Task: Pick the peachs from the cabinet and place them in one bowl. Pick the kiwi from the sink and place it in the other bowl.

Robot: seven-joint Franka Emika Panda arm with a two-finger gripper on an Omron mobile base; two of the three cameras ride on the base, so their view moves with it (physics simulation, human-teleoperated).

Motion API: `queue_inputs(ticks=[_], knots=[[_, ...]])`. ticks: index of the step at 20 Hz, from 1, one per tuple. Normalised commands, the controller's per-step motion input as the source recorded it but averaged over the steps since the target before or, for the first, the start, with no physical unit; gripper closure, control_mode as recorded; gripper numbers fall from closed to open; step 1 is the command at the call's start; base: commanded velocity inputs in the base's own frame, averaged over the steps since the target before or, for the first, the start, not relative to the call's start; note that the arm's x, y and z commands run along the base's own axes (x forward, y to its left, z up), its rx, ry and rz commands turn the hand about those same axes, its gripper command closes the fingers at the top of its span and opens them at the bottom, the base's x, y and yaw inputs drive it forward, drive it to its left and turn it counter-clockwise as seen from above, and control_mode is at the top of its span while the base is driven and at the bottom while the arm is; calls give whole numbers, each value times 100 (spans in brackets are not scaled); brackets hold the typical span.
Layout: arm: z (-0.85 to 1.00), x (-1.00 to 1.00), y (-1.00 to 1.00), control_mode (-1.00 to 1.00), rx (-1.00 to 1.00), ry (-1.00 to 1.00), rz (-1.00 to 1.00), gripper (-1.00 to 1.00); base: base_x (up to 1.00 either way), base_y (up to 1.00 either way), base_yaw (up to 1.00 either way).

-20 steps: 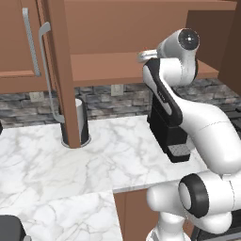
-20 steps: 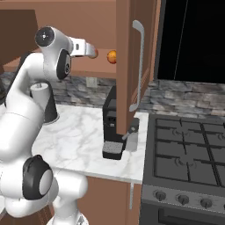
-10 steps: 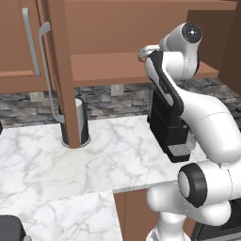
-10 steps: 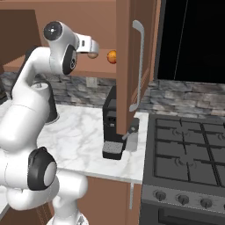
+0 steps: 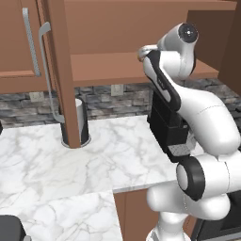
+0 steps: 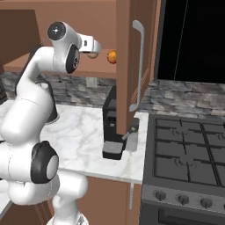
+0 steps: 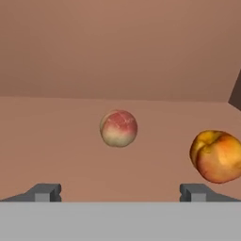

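Note:
Two peachs lie on the shelf of the open cabinet. In the hand view one peach sits straight ahead, centred between my fingertips but farther back. The other peach lies nearer, to the right, beyond the right finger. My gripper is open and holds nothing. In the right base view the gripper hovers at shelf height, with one peach just under its tip and the other peach to its right. The bowls, the sink and the kiwi are out of view.
The open cabinet door with its silver handle hangs right of the hand. A black coffee machine stands on the marble counter below. A stove is at the right, and a pale canister stands behind the left door.
The arm has straightened upward and lifted the hand slightly nearer the shelf and the peachs. The jaws have stayed open.

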Motion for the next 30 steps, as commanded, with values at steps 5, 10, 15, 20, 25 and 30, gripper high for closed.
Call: queue_inputs(ticks=[5,10,15,20,25,30], knots=[[-8,30,0,-100,0,1,0,-100,0,0,0],[-8,39,0,-100,0,2,0,-100,0,0,0],[-8,42,0,-100,0,5,0,-100,0,0,0],[-4,46,0,-100,0,4,0,-100,0,0,0],[-8,42,0,-100,0,2,0,-100,0,0,0],[-17,29,0,-100,1,2,0,-100,0,0,0]])
